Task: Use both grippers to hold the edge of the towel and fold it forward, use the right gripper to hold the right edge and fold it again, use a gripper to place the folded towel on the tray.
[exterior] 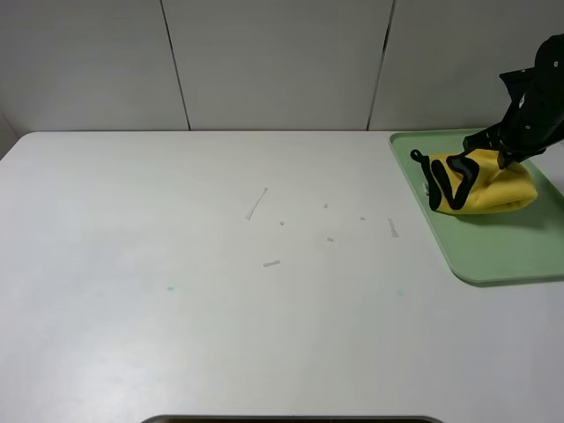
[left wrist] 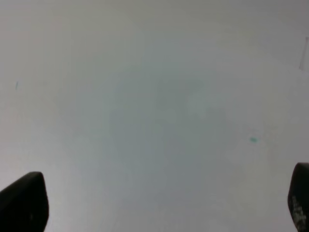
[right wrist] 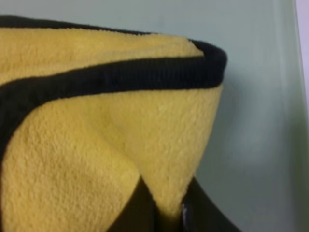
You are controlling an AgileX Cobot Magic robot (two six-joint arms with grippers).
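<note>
Tray (exterior: 493, 260): pale green, sits at the right end of the white table (exterior: 220, 291), close to the back wall (exterior: 282, 62).

Towel (exterior: 489, 185): yellow with black edging, bunched in a folded heap on the tray's rear half, resting on the tray floor. A black-trimmed loop of it hangs toward the tray's inner rim. In the right wrist view the towel (right wrist: 96, 121) fills most of the picture, black hem running across it, green tray floor (right wrist: 256, 121) beside it.

Right gripper (exterior: 504, 157): comes down from the arm above the tray, at the towel's top rear edge. Wrist view shows its two dark fingers (right wrist: 140, 212) closed on a thin fold of yellow cloth pinched between them (right wrist: 166, 215). Clamped on the towel.

Left gripper (left wrist: 159, 212): not seen in the high view. Its own wrist camera shows two dark fingertips (left wrist: 24, 203) at opposite edges of the picture, spread wide, nothing between them, only bare table (left wrist: 154, 106) below, with a small teal speck (left wrist: 253, 139) on it.

Table left of the tray: a few small pale scraps (exterior: 256, 204) and flecks scattered near the middle, well apart from the tray.
</note>
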